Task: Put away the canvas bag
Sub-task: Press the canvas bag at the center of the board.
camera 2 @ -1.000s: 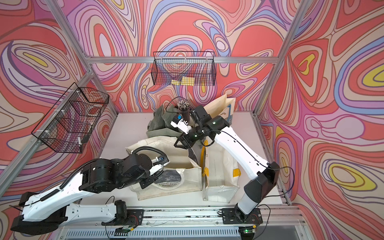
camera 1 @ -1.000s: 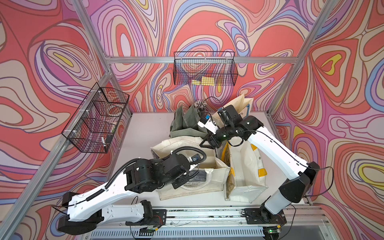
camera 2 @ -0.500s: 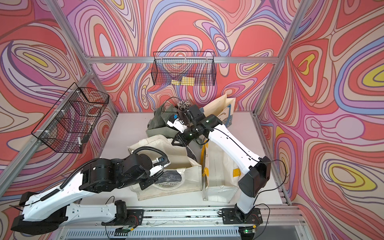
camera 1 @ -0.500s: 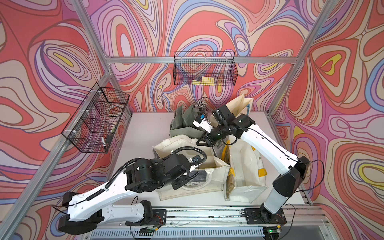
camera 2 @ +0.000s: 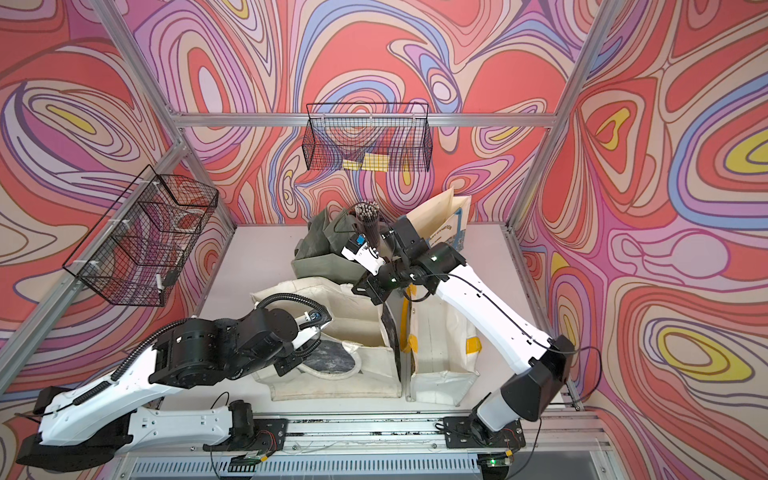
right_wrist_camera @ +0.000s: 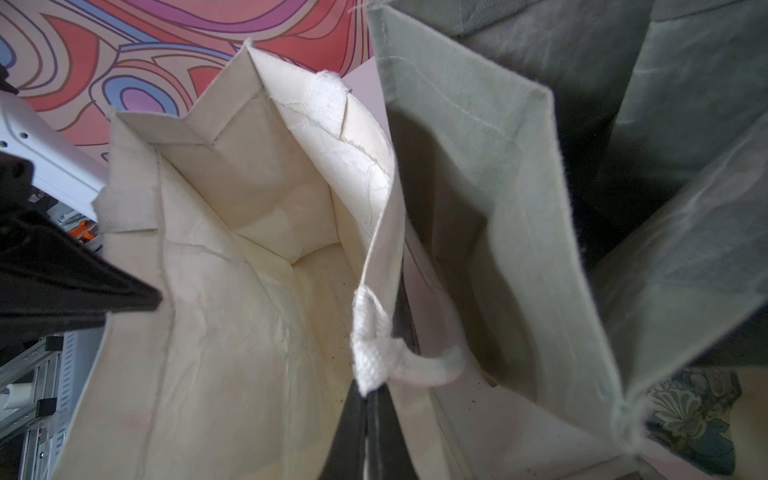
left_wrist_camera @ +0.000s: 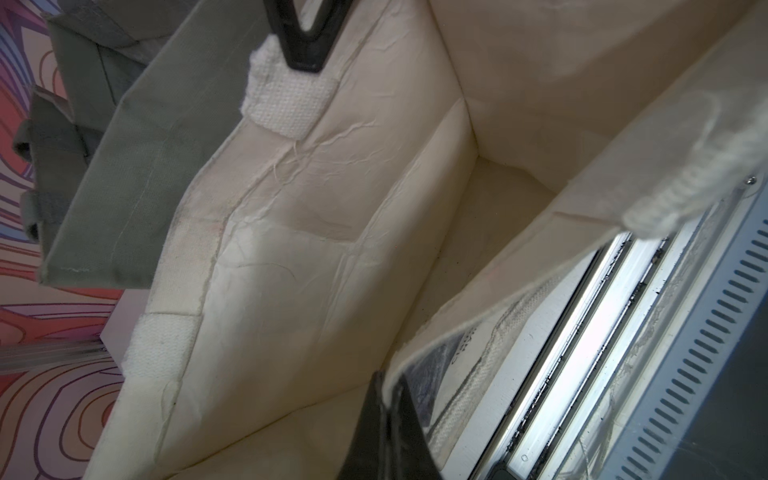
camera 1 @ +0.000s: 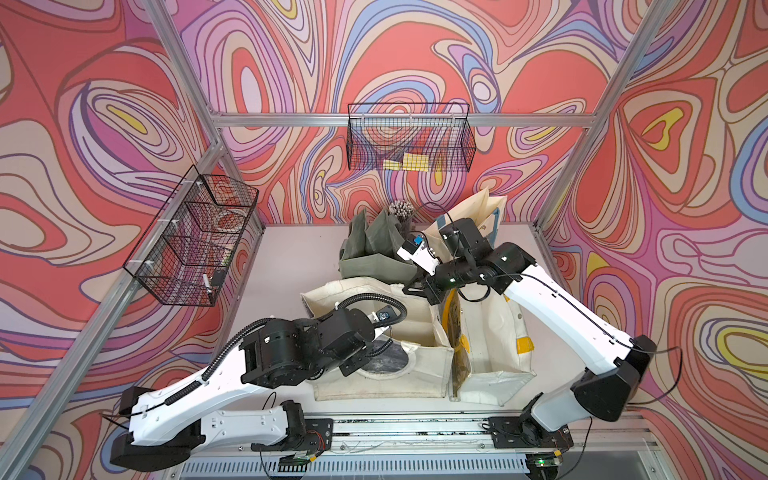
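The canvas bag (camera 1: 419, 324) (camera 2: 361, 328) is cream with a dark round print on its front. It stands open at the table's front middle. My left gripper (camera 1: 351, 368) (camera 2: 286, 365) is shut on the bag's near rim, pinching the cloth edge in the left wrist view (left_wrist_camera: 388, 386). My right gripper (camera 1: 411, 286) (camera 2: 360, 289) is shut on the far rim, where the white webbing handle (right_wrist_camera: 368, 357) is sewn on; its jaws (right_wrist_camera: 368, 397) are pressed together on that strap. The bag's inside (left_wrist_camera: 291, 249) (right_wrist_camera: 249, 291) shows nothing in it.
A grey-green bag (camera 1: 374, 257) stands right behind the canvas bag. A cream bag with yellow patches (camera 1: 490, 340) sits to its right, and a tall blue-print tote (camera 1: 486, 216) stands at the back. Wire baskets hang on the back wall (camera 1: 409, 143) and left wall (camera 1: 195, 237).
My right gripper stayed at the bag's far rim and shut on the handle strap. The left arm kept its hold and has not moved.
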You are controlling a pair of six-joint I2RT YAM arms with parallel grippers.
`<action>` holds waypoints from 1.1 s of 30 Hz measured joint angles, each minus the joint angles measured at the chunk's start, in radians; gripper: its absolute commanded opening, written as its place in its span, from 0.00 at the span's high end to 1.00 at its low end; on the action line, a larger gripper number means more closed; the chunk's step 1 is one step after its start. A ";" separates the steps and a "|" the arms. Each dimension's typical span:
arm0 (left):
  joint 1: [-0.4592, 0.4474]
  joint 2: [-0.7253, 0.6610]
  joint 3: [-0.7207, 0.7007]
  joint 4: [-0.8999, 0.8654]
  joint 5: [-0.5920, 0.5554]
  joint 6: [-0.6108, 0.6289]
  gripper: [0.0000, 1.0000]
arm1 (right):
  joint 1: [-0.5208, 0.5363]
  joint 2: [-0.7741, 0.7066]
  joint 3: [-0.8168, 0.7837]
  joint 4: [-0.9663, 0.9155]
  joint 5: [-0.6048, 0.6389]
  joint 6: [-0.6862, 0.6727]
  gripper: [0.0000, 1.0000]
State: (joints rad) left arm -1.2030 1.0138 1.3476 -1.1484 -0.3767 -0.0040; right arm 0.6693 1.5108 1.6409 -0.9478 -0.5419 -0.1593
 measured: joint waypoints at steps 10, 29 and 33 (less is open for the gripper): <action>0.080 -0.009 -0.055 0.077 0.001 0.005 1.00 | 0.002 -0.134 -0.168 0.110 -0.051 -0.018 1.00; 0.183 0.007 -0.138 0.231 -0.017 0.037 0.98 | 0.080 -0.147 -0.194 0.112 -0.074 -0.119 1.00; 0.184 -0.001 -0.145 0.236 -0.038 0.037 0.81 | 0.085 -0.147 -0.194 0.105 -0.076 -0.132 1.00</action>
State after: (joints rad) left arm -1.0191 1.0130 1.2030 -0.9127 -0.4145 0.0330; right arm 0.7544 1.3636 1.4467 -0.8433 -0.6174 -0.2916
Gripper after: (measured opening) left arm 0.093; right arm 0.056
